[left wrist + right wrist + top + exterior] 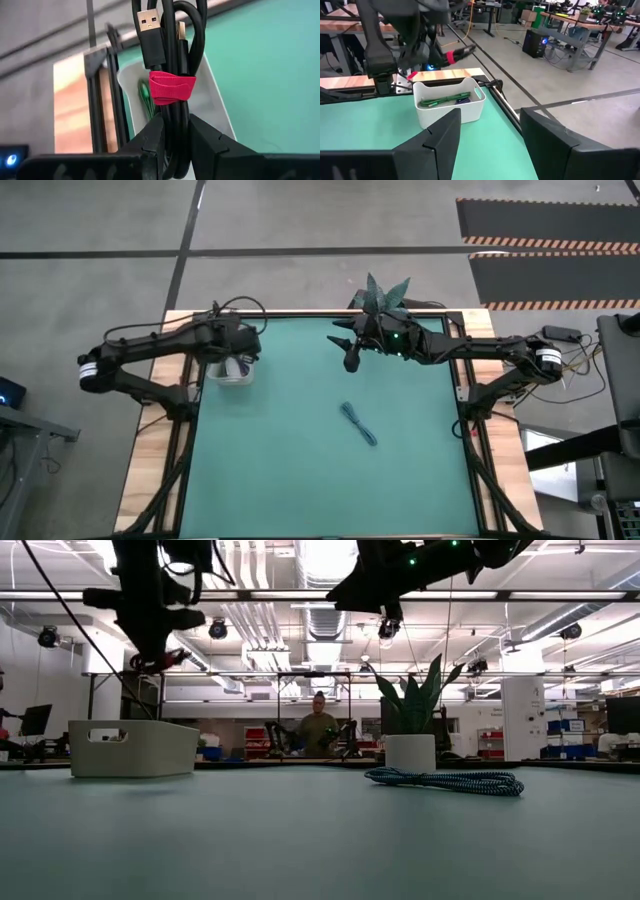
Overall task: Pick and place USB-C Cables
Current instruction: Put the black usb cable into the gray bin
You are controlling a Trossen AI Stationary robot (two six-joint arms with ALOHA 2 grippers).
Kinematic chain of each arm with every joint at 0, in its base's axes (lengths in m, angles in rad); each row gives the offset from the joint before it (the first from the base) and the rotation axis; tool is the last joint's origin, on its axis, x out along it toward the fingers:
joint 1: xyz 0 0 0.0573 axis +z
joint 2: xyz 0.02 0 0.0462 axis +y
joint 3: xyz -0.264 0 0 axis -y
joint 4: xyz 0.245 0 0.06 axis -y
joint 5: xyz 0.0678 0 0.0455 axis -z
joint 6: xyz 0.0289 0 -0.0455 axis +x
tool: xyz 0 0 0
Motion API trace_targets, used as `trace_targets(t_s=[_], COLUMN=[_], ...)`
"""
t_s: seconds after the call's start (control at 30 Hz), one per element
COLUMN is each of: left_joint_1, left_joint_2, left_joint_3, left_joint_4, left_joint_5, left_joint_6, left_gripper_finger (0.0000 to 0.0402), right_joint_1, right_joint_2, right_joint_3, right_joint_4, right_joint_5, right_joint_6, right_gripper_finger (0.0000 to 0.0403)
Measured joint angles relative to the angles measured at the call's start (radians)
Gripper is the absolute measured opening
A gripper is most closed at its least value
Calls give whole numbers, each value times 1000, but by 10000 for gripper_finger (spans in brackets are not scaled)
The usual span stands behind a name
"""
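clamped tight in the left gripper [174,145], fingers closed on it, the black cable with its red strap [172,75] hangs over the white bin [451,102] near the mat's far left corner; lower first, then let go; the right gripper [490,145] gapes empty; a teal cable [358,423] lies mid-mat.

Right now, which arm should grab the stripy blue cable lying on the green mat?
The right one. Its claw is open, empty and nearer the braided teal-blue cable. The left claw is shut on the black cable with the red strap, over the white bin.
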Motion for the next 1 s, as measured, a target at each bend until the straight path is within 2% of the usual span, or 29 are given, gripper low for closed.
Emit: trace_targets(t_s=[0.17,0.37,0.6,0.73,1.0], left_joint_1=[35,76,156,245,374], left_joint_2=[71,128,122,124,156], left_joint_3=[-1,-4,-12,-14,-17], left_joint_4=[-38,-91,-68,-51,28], left_joint_5=[108,184,317,447,550], left_joint_6=[-40,-71,15,83,218], left_gripper_finger=[48,48,48,48,48], right_joint_1=[0,-1,-1,-1,-1], right_joint_2=[0,0,0,0,0], right_joint_3=[0,0,0,0,0], right_joint_4=[-9,-21,-23,-23,-30], right_joint_5=[0,0,0,0,0], right_joint_6=[0,-8,-10,-12,-18], right_gripper_finger=[196,196,196,196,196])
